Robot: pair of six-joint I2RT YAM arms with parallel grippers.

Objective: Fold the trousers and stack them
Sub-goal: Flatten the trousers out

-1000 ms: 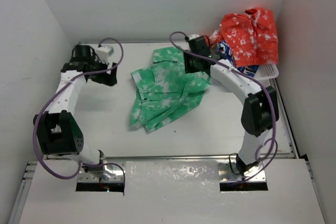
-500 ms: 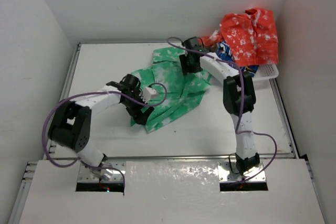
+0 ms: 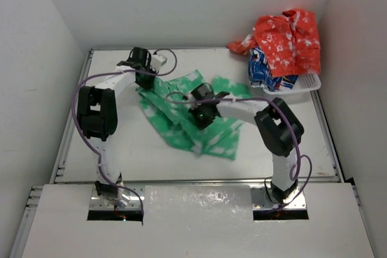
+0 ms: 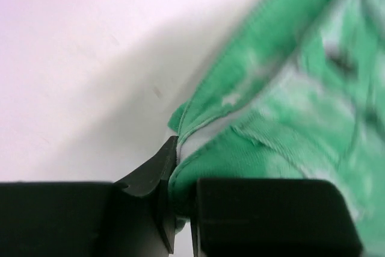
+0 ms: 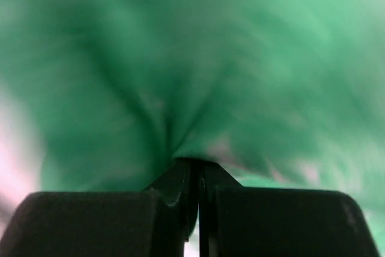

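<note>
**Both grippers clamped on the green trousers at mid-table**

The white table (image 3: 139, 155) carries everything. The trousers (image 3: 211, 140) lie rumpled and spread across its middle, running from near the far left corner slantwise toward the near edge. A heap of orange cloth (image 3: 287, 37) overflows a white basket (image 3: 308, 83) in the far right corner, well apart from the trousers. The left gripper (image 3: 144, 80) sits at the trousers' far left end, its fingers (image 4: 150, 179) pinched tight on a hem of the green cloth. The right gripper (image 3: 199, 116) is over the middle of the garment, its jaws closed on a gathered fold; that wrist view is blurred.
</note>
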